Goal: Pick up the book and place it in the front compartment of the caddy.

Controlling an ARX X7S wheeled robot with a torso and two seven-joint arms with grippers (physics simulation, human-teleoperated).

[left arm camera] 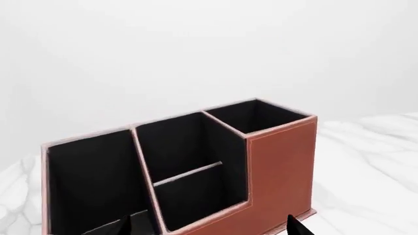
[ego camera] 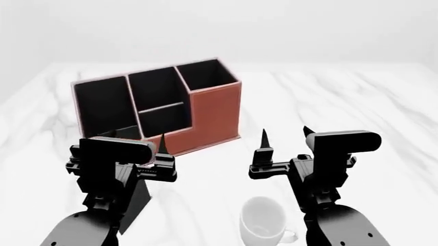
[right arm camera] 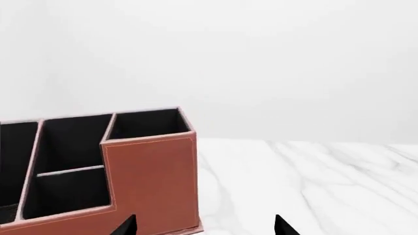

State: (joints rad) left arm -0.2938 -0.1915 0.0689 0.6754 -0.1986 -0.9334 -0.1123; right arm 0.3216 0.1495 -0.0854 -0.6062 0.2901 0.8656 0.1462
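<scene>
On the white, grey-veined marble table [ego camera: 356,102] stands the caddy [ego camera: 212,115], boxy, reddish-brown and leather-like, with matte black compartments and pale pink rims. Near the robot, a thin black slab, apparently the book [ego camera: 135,205], stands upright beneath the left gripper [ego camera: 130,148], whose tapered fingers sit apart. The right gripper [ego camera: 285,137] also spreads empty above a glossy white mug [ego camera: 263,220].
</scene>
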